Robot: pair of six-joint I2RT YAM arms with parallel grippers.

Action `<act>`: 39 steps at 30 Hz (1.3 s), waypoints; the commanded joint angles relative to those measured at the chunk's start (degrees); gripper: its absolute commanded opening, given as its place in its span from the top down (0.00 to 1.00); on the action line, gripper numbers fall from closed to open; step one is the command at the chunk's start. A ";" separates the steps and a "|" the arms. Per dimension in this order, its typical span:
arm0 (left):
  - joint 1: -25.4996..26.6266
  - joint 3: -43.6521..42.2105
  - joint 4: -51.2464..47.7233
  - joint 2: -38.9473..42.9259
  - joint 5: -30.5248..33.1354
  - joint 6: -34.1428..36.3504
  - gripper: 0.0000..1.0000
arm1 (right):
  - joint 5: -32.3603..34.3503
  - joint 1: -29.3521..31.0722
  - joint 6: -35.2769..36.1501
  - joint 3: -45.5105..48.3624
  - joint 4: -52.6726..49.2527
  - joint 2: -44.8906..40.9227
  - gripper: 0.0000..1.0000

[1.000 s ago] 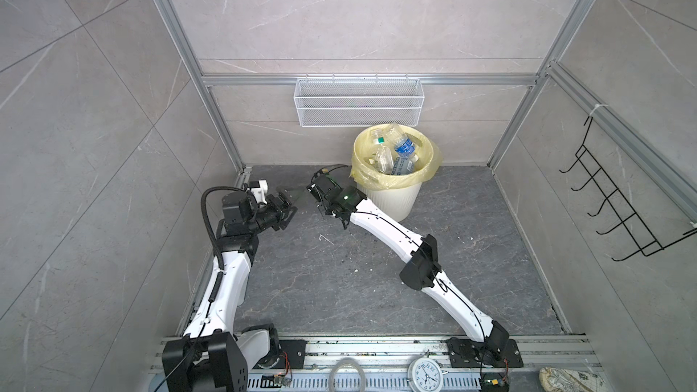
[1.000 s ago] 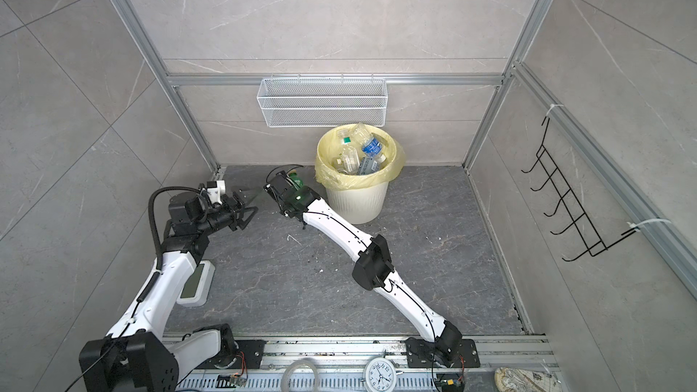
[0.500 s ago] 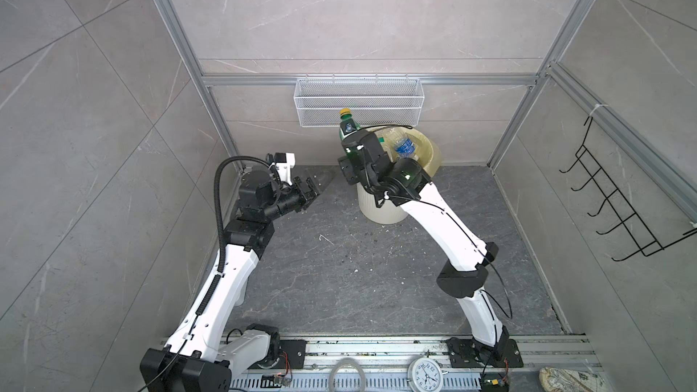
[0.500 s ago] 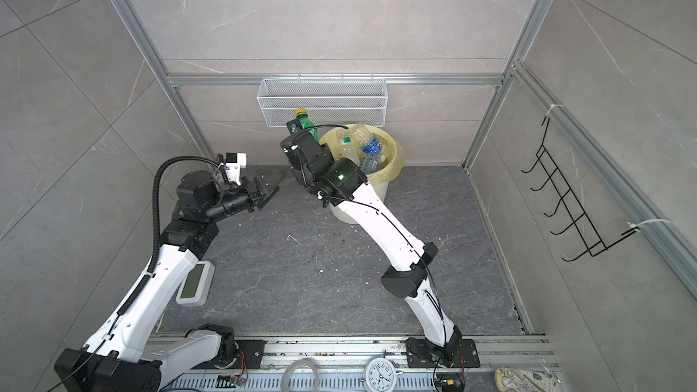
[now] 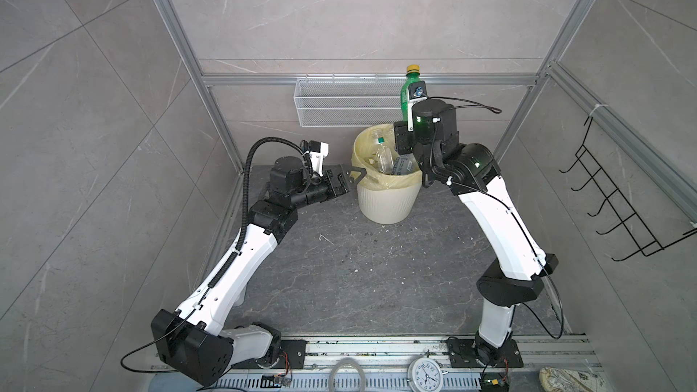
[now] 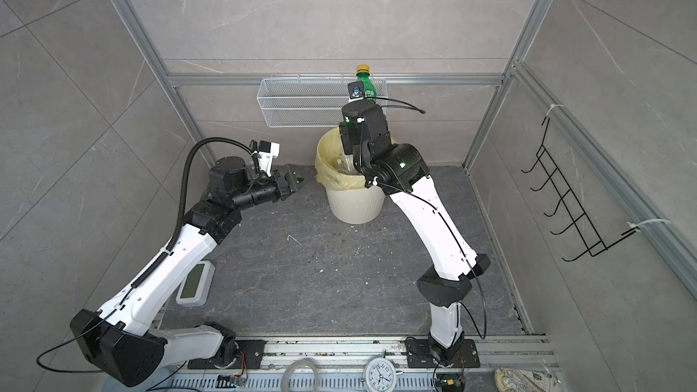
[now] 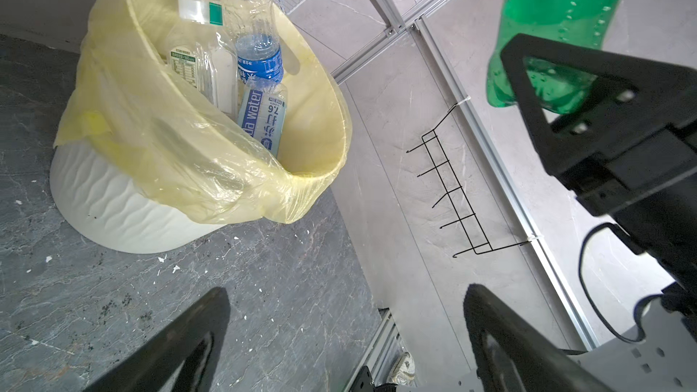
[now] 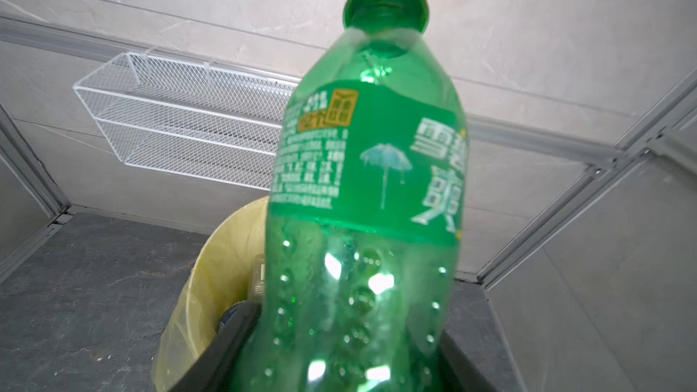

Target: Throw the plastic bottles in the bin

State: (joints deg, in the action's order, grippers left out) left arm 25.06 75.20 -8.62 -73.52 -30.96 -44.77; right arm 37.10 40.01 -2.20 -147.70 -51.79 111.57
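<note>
A green plastic bottle (image 5: 409,84) (image 6: 365,81) (image 8: 369,182) with a yellow cap stands upright, cap up, above the back of the bin. My right gripper (image 8: 347,337) is shut on its lower body; one black finger (image 7: 558,81) shows against the bottle (image 7: 554,28). The bin (image 5: 388,201) (image 6: 354,205) (image 7: 113,201) is a cream ribbed bucket with a yellow liner, and it holds several clear bottles (image 5: 384,154) (image 7: 260,58) with blue labels. My left gripper (image 5: 357,175) (image 6: 300,179) (image 7: 345,296) hangs open and empty just left of the bin's rim.
A white wire mesh basket (image 5: 347,107) (image 8: 181,122) hangs on the back wall behind the bin. A black wire rack (image 5: 622,201) sticks out from the right wall. A small white device (image 6: 194,284) lies under the left arm, and a clock (image 5: 426,371) sits by the front rail.
My right arm has lifted the green bottle from floor level left of the bin up and rightward over it. My left arm has risen and reached toward the bin's rim.
</note>
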 commanded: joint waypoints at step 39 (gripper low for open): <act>-11.84 -8.99 -9.11 5.15 31.95 25.93 0.00 | -0.38 -27.67 -22.11 63.13 13.42 -27.49 0.00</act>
State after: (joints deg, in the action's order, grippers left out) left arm 14.55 69.80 -21.28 -70.24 -10.07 -24.69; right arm 34.50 14.61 -20.12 -90.37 -42.02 85.38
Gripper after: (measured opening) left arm 0.999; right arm 0.995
